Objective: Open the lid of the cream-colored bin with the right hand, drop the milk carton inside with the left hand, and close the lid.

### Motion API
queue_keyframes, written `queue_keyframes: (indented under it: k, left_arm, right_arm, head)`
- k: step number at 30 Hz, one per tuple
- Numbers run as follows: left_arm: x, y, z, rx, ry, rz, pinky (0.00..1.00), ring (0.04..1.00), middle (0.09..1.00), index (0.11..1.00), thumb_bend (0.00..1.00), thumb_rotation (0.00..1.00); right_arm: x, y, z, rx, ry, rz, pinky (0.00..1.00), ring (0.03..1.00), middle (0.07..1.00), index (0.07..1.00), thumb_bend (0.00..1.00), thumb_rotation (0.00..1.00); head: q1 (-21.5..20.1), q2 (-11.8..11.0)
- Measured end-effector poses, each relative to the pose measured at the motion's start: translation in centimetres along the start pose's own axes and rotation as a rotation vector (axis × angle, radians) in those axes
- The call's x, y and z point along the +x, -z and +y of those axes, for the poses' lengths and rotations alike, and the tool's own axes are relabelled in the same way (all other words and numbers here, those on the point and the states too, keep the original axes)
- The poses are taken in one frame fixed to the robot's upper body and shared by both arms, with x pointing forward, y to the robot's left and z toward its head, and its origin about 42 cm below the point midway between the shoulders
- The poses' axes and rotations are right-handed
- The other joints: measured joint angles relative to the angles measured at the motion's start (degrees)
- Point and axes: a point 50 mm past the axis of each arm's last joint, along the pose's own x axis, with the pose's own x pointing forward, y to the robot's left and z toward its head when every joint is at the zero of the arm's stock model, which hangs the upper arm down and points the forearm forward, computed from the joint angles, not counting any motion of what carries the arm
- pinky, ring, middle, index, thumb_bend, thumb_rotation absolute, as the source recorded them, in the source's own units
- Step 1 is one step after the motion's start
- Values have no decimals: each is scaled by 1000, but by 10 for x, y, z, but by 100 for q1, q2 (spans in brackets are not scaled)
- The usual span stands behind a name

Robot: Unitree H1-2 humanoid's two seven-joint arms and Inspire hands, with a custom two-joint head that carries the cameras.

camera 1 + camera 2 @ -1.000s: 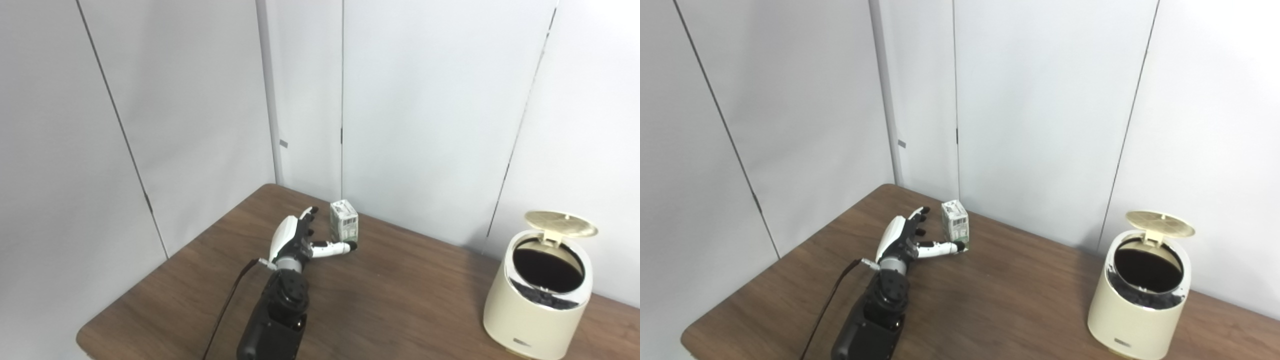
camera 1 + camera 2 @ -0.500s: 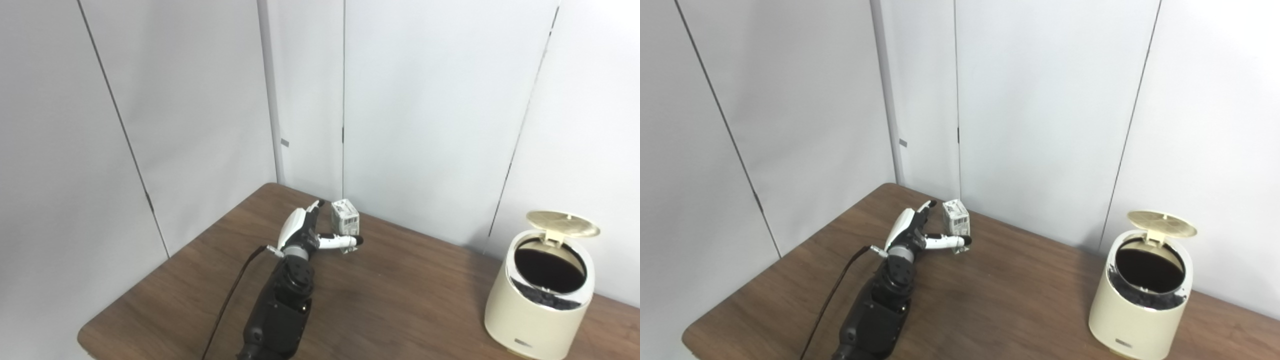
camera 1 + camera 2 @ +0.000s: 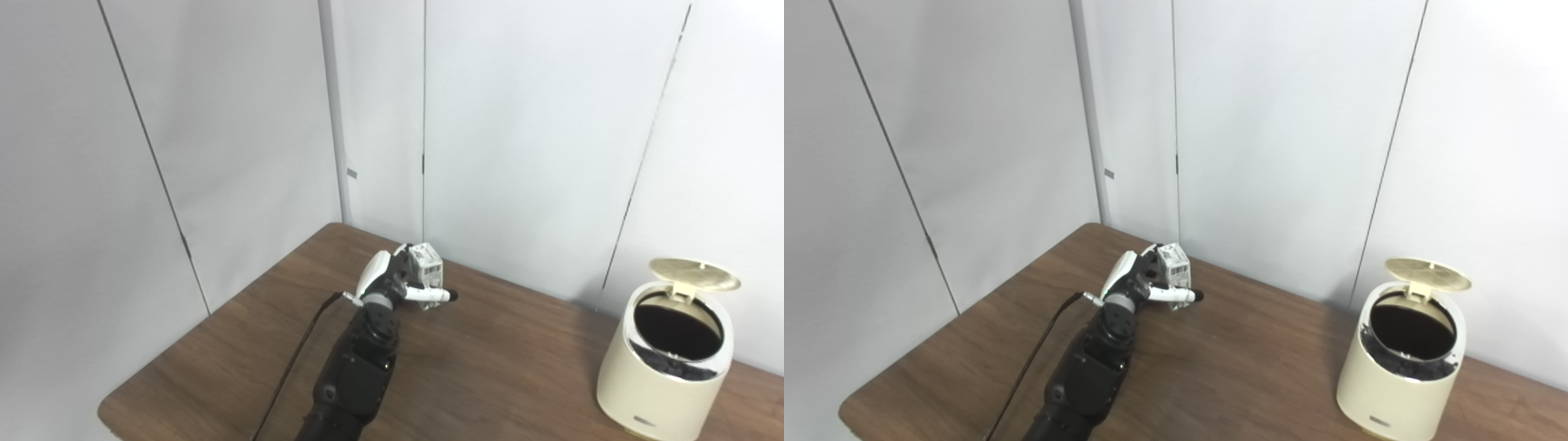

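A small white milk carton (image 3: 429, 271) stands upright near the table's far edge. My left hand (image 3: 397, 283) is open around it: the fingers reach along its left side and the thumb (image 3: 436, 295) lies across its lower front. Its base looks level with the wooden table (image 3: 502, 361). The cream-colored bin (image 3: 664, 373) stands at the right, far from the carton. Its round lid (image 3: 694, 274) is tipped up at the back and the dark inside (image 3: 1410, 331) is exposed. My right hand is out of sight.
White wall panels (image 3: 520, 122) rise right behind the carton and the bin. The table's rounded left corner (image 3: 110, 410) is well to the left of my forearm (image 3: 355, 373). A dark cable (image 3: 294, 361) runs along the arm.
My left hand has moved forward and right onto the carton, and its fingers have opened a little wider. The camera has shifted slightly. The bin has not moved.
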Motion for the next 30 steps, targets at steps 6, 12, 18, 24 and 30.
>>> queue_keyframes:
  k: [6, 12, 18, 24, 30]
  left_arm:
    - [6, 2, -1, -11, 5, 22, 653, 887, 956, 1000, 1000, 215]
    - [8, 1, -3, -53, -68, -19, 595, 731, 785, 829, 937, 111]
    - [4, 3, -11, -156, -298, -159, 508, 592, 619, 656, 831, 6]
    - [5, 17, -14, -237, -397, -165, 359, 440, 469, 514, 533, 0]
    - [5, 20, -10, -306, -433, -148, 359, 438, 492, 477, 521, 0]
  right_arm:
    - [-2, 0, 0, -1, -6, 1, 632, 724, 726, 706, 202, 366]
    - [-5, -2, 1, -2, -19, -1, 617, 705, 716, 696, 217, 347]
    - [-6, -2, 2, -9, -27, -3, 612, 694, 710, 691, 222, 332]
    - [-6, -2, 2, -18, -34, -2, 609, 688, 707, 688, 210, 281]
    - [-8, -3, 3, -18, -41, -2, 614, 691, 705, 681, 209, 244]
  head:
    - [-61, 9]
    - [-123, 44]
    - [-132, 70]
    - [-150, 88]
    - [-150, 97]
